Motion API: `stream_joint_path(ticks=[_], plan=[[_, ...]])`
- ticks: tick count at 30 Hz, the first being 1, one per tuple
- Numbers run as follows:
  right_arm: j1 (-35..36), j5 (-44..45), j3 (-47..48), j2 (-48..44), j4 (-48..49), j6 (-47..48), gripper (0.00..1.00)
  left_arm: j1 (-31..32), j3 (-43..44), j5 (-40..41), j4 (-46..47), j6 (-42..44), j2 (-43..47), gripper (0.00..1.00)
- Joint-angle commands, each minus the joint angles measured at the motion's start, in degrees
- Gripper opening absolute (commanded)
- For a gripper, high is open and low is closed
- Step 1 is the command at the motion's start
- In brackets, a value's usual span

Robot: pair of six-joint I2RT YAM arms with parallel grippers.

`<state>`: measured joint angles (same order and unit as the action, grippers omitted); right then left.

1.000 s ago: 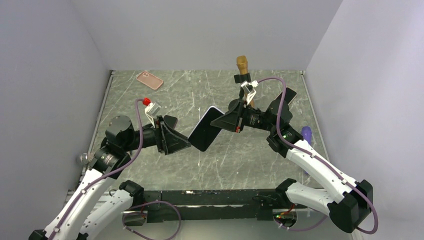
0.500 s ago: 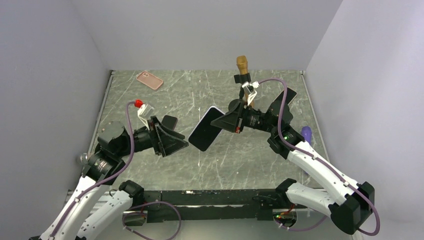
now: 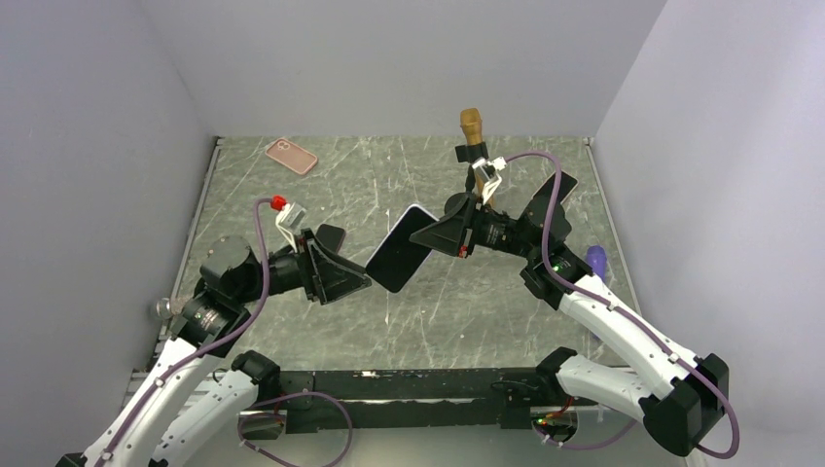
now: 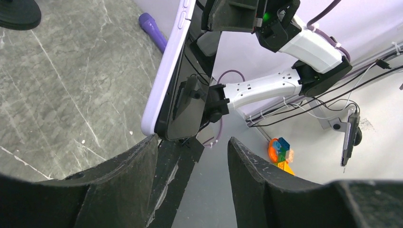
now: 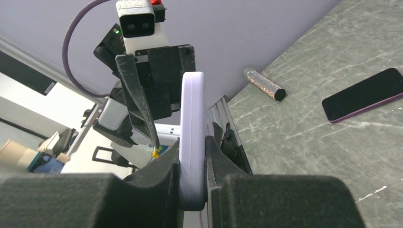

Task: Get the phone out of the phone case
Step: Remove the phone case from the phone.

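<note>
The phone (image 3: 400,250), dark-screened and in a lavender phone case (image 4: 164,71), hangs tilted above the middle of the table. My right gripper (image 3: 440,236) is shut on its upper right end; in the right wrist view the case's edge (image 5: 192,137) sits pinched between both pads. My left gripper (image 3: 358,281) is open just below and left of the phone's lower end. In the left wrist view the phone's bottom corner (image 4: 178,128) lies just past the left fingertip (image 4: 147,142), with nothing between the fingers.
A pink phone case (image 3: 291,156) lies at the far left of the table. A brown-topped object (image 3: 473,125) stands at the back, a purple microphone (image 3: 595,261) lies at the right edge and a glittery tube (image 3: 161,308) at the left edge.
The left arm drew back a little, then came forward again to the phone's lower end, its gripper staying open. The right gripper and the phone have not moved.
</note>
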<state>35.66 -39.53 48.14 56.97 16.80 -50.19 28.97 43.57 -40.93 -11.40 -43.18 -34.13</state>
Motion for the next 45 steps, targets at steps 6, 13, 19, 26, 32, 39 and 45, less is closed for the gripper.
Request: stream_joint_path(ticks=[6, 13, 19, 26, 32, 39, 45], plan=[[0.24, -1.48, 0.58, -0.40, 9.15, -2.97, 0.00, 0.28, -1.02, -2.78, 7.53, -3.22, -1.48, 0.61], [0.23, -5.09, -0.71, 1.35, 14.90, -6.12, 0.00, 0.66, -0.99, -5.77, 9.96, -4.27, -4.97, 0.61], [0.40, -8.78, 0.22, 2.43, 14.60, -5.33, 0.00, 0.78, 0.33, -8.21, 8.40, -1.27, -7.69, 0.52], [0.83, -15.18, 2.11, 4.18, 14.15, -4.30, 0.00, 1.19, -0.39, -13.09, 13.02, -2.25, -9.52, 0.34], [2.70, -16.49, 2.73, 6.61, 15.00, -4.45, 0.00, 1.61, -1.89, -12.99, 18.47, -5.50, -9.46, 0.12], [2.70, -10.56, 0.21, 6.07, 17.79, -6.34, 0.37, 1.72, -2.79, -5.02, 18.83, -7.80, -5.53, 0.00], [2.74, -6.26, -2.02, 4.72, 19.12, -6.51, 0.76, 1.77, -3.16, -1.22, 18.71, -10.69, -3.05, 0.00]])
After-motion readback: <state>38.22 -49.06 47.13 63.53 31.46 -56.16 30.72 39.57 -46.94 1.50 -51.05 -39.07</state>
